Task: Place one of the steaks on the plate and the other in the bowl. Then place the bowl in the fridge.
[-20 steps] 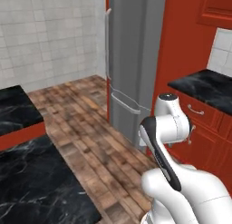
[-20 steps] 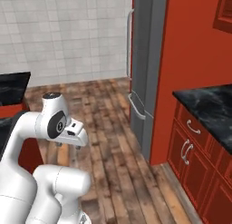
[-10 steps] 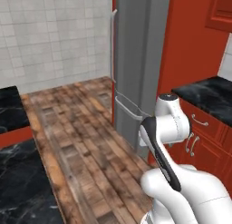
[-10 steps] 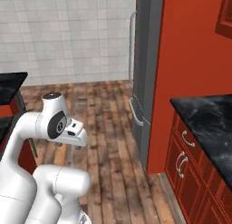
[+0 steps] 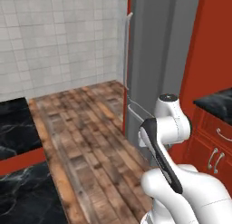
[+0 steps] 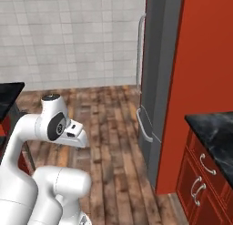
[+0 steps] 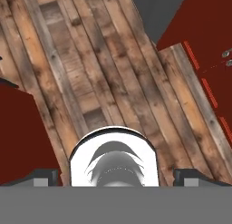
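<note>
The tall grey fridge (image 5: pixel 158 60) stands closed just ahead on the right, between red panels, with a long curved upper handle (image 5: pixel 127 46) and a lower one (image 5: pixel 138 112). From the other side the fridge (image 6: pixel 157 60) fills the upper middle. A grey corner of the fridge (image 7: pixel 158 10) sits at the top of the hand view. My arm is folded close to the base, the hand pointing down at the wooden floor. My gripper (image 7: pixel 120 175) is open, its fingertips (image 7: pixel 45 175) wide apart with nothing held. The steaks, the plate and the bowl are out of view.
A black marble counter (image 5: pixel 13 128) lies at the left, and another counter (image 6: pixel 214 128) on red cabinets (image 6: pixel 200 183) stands right of the fridge. Wooden floor (image 5: pixel 81 128) stretches ahead to a white tiled wall (image 6: pixel 68 37).
The whole picture has shifted as the base moves: the fridge looms larger and nearer, and the left counters slide out toward the frame edge. The arm's pose and the open gripper are unchanged.
</note>
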Motion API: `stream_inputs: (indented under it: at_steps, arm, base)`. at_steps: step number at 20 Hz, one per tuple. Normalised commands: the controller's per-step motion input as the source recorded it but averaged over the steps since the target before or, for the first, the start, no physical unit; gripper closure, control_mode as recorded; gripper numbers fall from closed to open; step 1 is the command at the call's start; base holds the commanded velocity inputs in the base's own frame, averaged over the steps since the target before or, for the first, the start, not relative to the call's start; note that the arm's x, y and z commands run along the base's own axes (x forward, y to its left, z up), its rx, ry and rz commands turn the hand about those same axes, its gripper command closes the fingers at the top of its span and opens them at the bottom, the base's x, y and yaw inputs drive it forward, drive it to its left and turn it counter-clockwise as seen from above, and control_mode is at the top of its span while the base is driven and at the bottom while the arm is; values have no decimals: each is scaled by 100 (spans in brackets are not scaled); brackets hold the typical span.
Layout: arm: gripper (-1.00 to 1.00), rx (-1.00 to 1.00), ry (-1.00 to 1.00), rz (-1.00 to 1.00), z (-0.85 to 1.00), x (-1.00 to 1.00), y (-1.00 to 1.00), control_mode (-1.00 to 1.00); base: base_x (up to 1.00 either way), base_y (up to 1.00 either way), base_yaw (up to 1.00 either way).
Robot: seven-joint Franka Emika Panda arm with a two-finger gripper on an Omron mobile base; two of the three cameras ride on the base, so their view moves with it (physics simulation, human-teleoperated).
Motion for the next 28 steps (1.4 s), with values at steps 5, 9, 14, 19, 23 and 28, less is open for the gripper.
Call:
stream_inputs:
  at_steps: [5,9,14,19,23,28]
  arm:
    - [-100,0,0,0,0,0,0,100]
    - [-100,0,0,0,0,0,0,100]
    - [-100,0,0,0,0,0,0,100]
    - [-100,0,0,0,0,0,0,100]
    - [-100,0,0,0,0,0,0,100]
    - [-100,0,0,0,0,0,0,100]
  base:
    - [100,6,12]
    - [100,12,10]
    - [100,16,9]
    - [100,1,5]
    - [100,5,0]
    - [100,8,0]
